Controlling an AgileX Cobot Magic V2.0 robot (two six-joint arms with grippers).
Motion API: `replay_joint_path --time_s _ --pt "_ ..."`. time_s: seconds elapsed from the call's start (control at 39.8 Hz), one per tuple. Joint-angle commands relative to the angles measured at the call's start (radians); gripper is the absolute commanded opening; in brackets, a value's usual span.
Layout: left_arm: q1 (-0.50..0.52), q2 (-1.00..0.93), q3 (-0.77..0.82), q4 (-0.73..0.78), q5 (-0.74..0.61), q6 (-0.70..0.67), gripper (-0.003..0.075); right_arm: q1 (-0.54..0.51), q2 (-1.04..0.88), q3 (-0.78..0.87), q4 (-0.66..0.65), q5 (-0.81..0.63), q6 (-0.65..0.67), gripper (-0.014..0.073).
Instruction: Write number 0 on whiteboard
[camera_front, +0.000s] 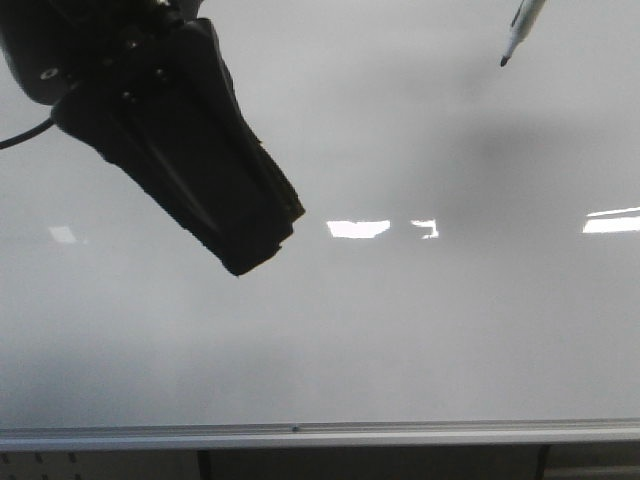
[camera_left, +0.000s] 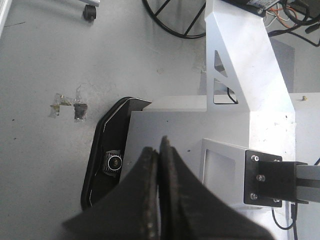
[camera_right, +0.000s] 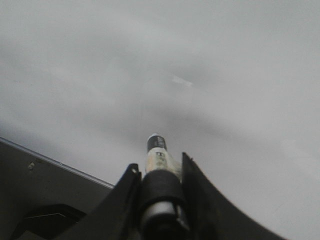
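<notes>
The whiteboard (camera_front: 400, 330) fills the front view, glossy white, with a silver-grey bottom rail (camera_front: 320, 435). No number 0 shows on it in any view. My left gripper (camera_front: 250, 260) is black, hangs in front of the board's upper left, and is shut and empty; in the left wrist view its jaws (camera_left: 160, 145) are pressed together. My right gripper (camera_right: 159, 167) is shut on a marker (camera_right: 156, 147) that points at the whiteboard (camera_right: 200, 75). In the front view only the marker (camera_front: 520, 30) shows, at the top right, its dark tip close to the board; whether it touches I cannot tell.
Bright light reflections (camera_front: 357, 228) lie across the board's middle and at the right (camera_front: 612, 222). The left wrist view shows grey floor (camera_left: 40, 75), the white robot frame (camera_left: 240, 55) and a black camera housing (camera_left: 112, 162). The rail (camera_right: 60, 165) shows in the right wrist view.
</notes>
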Motion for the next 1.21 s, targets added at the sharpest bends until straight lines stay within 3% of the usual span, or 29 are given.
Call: replay_joint_path --time_s 0.0,0.28,0.6,1.18 --pt "-0.006 -0.042 -0.029 -0.058 0.012 -0.001 -0.0020 -0.006 0.044 -0.129 -0.006 0.023 0.001 -0.0064" --pt "-0.006 -0.042 -0.029 -0.058 0.012 -0.001 -0.0020 -0.006 0.161 -0.278 -0.006 0.027 0.001 -0.0064" --pt "-0.006 -0.042 -0.029 -0.058 0.012 -0.001 -0.0020 -0.006 0.185 -0.280 -0.014 -0.054 0.001 -0.0064" --pt "-0.006 -0.042 -0.029 -0.058 0.012 -0.001 -0.0020 -0.006 0.236 -0.280 -0.014 -0.036 0.001 -0.0064"
